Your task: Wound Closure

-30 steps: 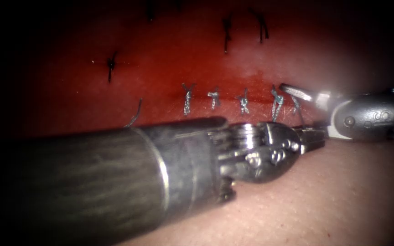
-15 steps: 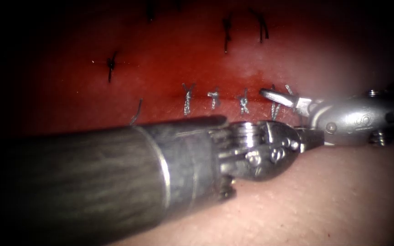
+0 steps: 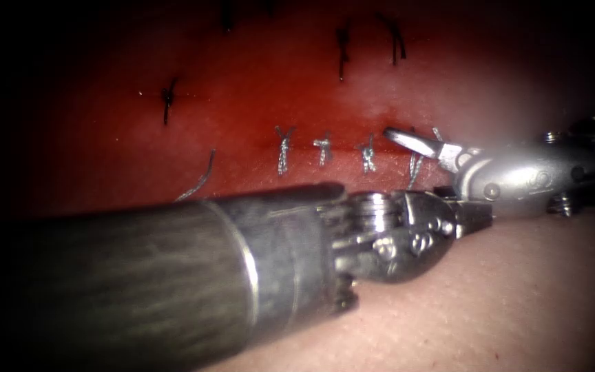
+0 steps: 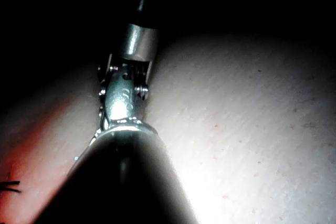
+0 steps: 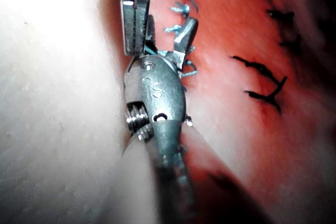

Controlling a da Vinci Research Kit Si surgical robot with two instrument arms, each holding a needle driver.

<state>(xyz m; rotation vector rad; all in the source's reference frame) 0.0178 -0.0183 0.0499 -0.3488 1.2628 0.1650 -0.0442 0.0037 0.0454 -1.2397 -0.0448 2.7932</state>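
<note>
The cut [image 3: 342, 146] runs across the red-stained tissue and is closed by several knotted pale stitches [image 3: 368, 153]. My left tool [image 3: 475, 212] comes in from the lower left, just in front of the cut's right end. Its jaws are shut on a short thread [image 3: 414, 167] that leads up to the rightmost stitch. In the right wrist view these shut jaws [image 5: 135, 24] meet the teal thread [image 5: 152, 51]. My right tool [image 3: 414, 142] reaches in from the right, its jaws over the rightmost stitches, right above the left tool's tips. Its body [image 5: 157, 93] lies beside the stitch row [image 5: 178, 9].
A loose cut end of thread [image 3: 201, 180] lies left of the stitch row. Dark older stitches [image 3: 166, 100] [image 3: 342, 48] mark the tissue farther back. Pale unstained tissue [image 3: 518, 296] spreads in front; the left shaft [image 3: 139, 275] covers the lower left.
The right tool has slid left along the cut, its tip going from the two rightmost stitches to just right of the third from the right. The left tool has barely shifted and keeps its hold.
</note>
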